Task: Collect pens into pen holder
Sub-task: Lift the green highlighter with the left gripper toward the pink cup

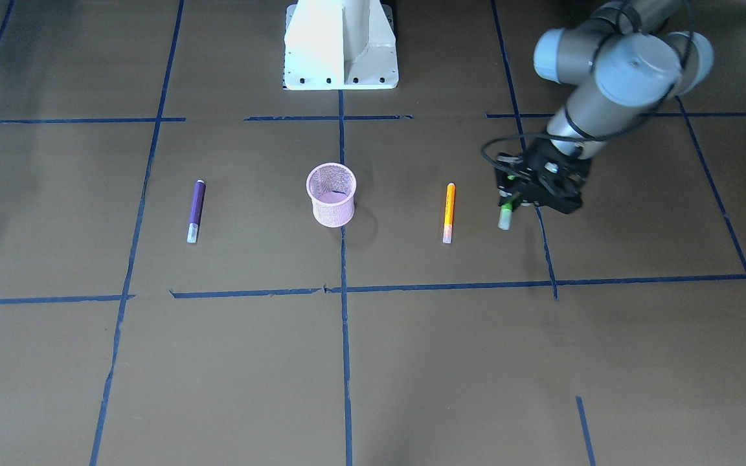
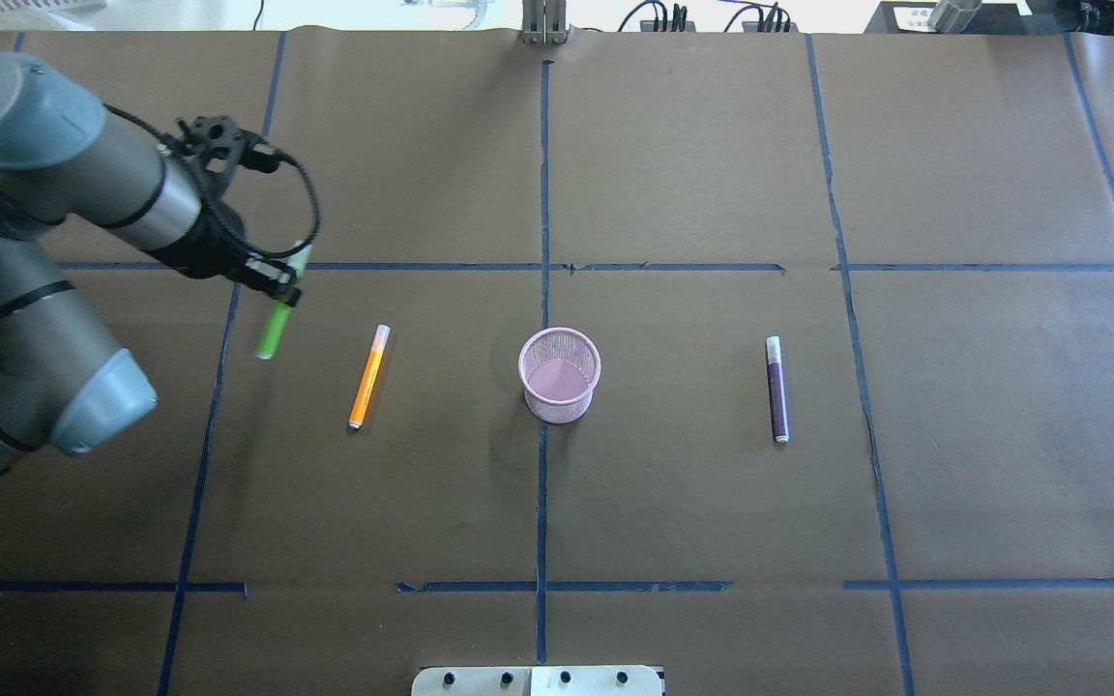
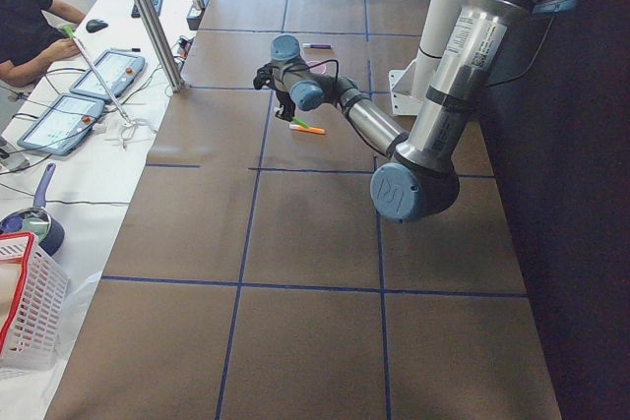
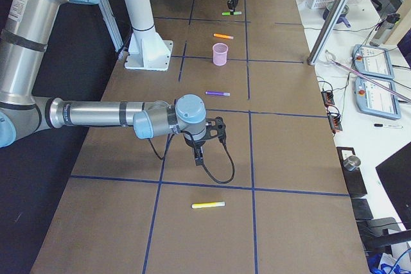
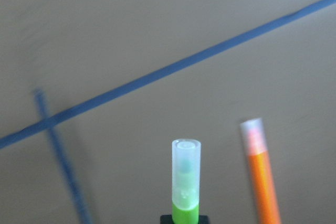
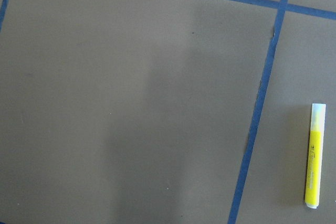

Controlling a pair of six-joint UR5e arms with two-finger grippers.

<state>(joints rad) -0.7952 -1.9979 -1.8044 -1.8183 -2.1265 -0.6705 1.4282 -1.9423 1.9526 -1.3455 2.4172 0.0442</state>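
My left gripper (image 2: 283, 281) is shut on the green pen (image 2: 274, 331) and holds it tilted well above the table on the left side; both also show in the front view, the gripper (image 1: 517, 194) and the pen (image 1: 506, 217). In the left wrist view the pen's pale cap (image 5: 185, 177) points toward the camera. The orange pen (image 2: 368, 377) lies beside it. The pink mesh pen holder (image 2: 560, 375) stands upright at mid-table. The purple pen (image 2: 777, 390) lies to its right. The yellow pen (image 4: 209, 205) lies far right, near my right gripper (image 4: 198, 156); I cannot tell whether that gripper is open or shut.
Blue tape lines cross the brown paper table cover. The robot's white base (image 1: 340, 45) stands at the table's robot side. A metal post (image 3: 148, 17) and a side table with tablets (image 3: 74, 110) stand beyond the far edge. A white basket (image 3: 25, 312) sits off the left end.
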